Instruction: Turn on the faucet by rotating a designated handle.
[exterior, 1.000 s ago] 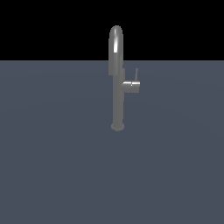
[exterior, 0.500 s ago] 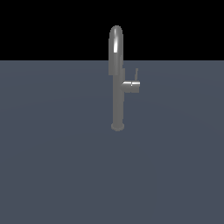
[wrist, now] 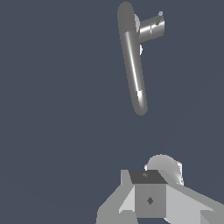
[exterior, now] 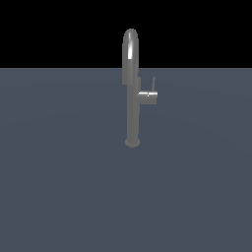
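The faucet (exterior: 132, 106) is a tall slim grey column on a round base with a high arched spout, standing mid-scene in the exterior view. The handle (exterior: 147, 97) is a short grey stub sticking out toward the exterior view's right, with a thin dark lever rod pointing up. The wrist view looks down on the faucet (wrist: 133, 65) and the handle (wrist: 153, 27). Grey blocky parts of my gripper (wrist: 148, 192) show at that picture's edge, well apart from the faucet and holding nothing. No gap between the fingers can be made out. The gripper is out of the exterior view.
The faucet stands on a flat dark blue-grey surface (exterior: 64, 187) that fills most of both views. A rounded pale grey part (wrist: 164, 168) shows just behind the gripper parts in the wrist view.
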Robot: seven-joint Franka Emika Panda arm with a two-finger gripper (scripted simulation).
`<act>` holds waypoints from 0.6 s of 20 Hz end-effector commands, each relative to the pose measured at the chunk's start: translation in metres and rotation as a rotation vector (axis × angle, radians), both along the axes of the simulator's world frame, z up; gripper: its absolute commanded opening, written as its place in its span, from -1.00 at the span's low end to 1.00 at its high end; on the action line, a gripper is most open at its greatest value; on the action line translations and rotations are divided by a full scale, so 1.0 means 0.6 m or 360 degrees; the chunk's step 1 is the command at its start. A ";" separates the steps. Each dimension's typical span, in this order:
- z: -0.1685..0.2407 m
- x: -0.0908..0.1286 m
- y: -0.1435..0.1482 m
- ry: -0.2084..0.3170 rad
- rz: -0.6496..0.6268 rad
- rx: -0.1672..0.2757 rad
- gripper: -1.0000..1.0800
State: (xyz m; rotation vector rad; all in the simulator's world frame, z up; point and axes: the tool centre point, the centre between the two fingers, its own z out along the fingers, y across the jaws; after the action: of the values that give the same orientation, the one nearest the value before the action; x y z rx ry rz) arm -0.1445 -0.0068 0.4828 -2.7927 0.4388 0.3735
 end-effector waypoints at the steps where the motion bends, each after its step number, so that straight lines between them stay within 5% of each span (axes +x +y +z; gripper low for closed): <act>1: -0.006 0.024 -0.004 0.0061 -0.0070 0.0069 -1.00; 12: -0.049 0.128 -0.034 0.0342 -0.0388 0.0390 -1.00</act>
State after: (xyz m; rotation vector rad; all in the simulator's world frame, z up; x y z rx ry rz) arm -0.0761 -0.0241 0.4575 -2.4817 0.6913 0.5995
